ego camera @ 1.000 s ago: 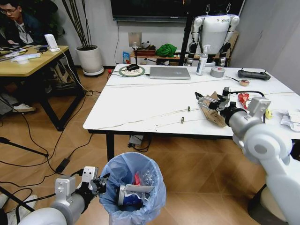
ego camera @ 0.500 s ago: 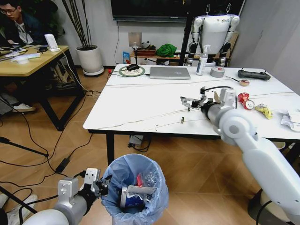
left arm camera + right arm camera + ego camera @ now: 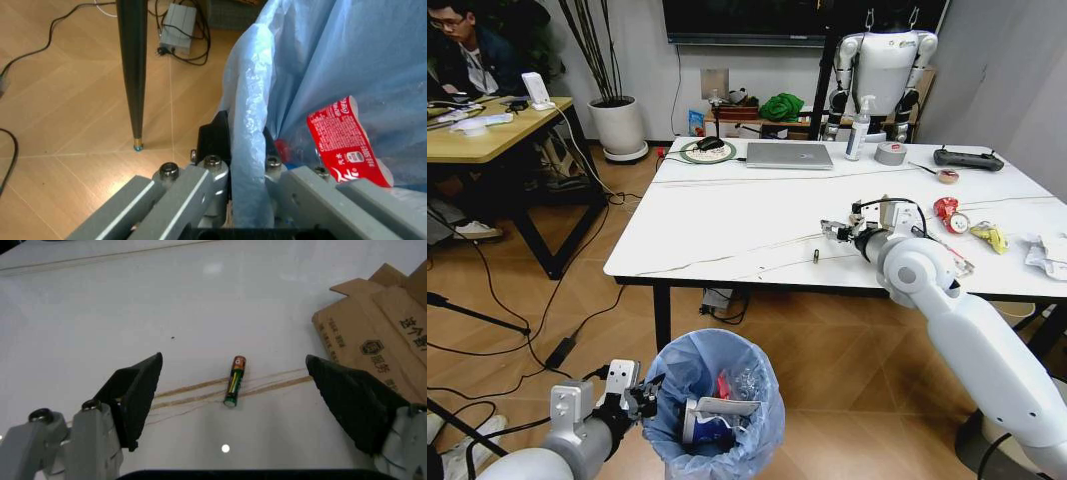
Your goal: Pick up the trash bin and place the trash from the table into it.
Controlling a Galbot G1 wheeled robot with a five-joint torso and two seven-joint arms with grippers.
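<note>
Trash bin [image 3: 715, 405] rim clamped in left tool [image 3: 639, 393], right tool [image 3: 250, 400] wide open over battery [image 3: 234, 380]

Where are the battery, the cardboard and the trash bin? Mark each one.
battery [image 3: 233, 380], right wrist view, middle of its body.
cardboard [image 3: 383, 330], right wrist view, printed flat face.
trash bin [image 3: 762, 420], head view, blue bag on its outer side.

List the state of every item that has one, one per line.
Trash bin: lined, held off the table, trash inside.
Left end effector: shut on the bin's bag rim.
Right end effector: open above a battery.
Battery: lying flat on the table.
Cardboard: on the table.
Laptop: closed.
</note>
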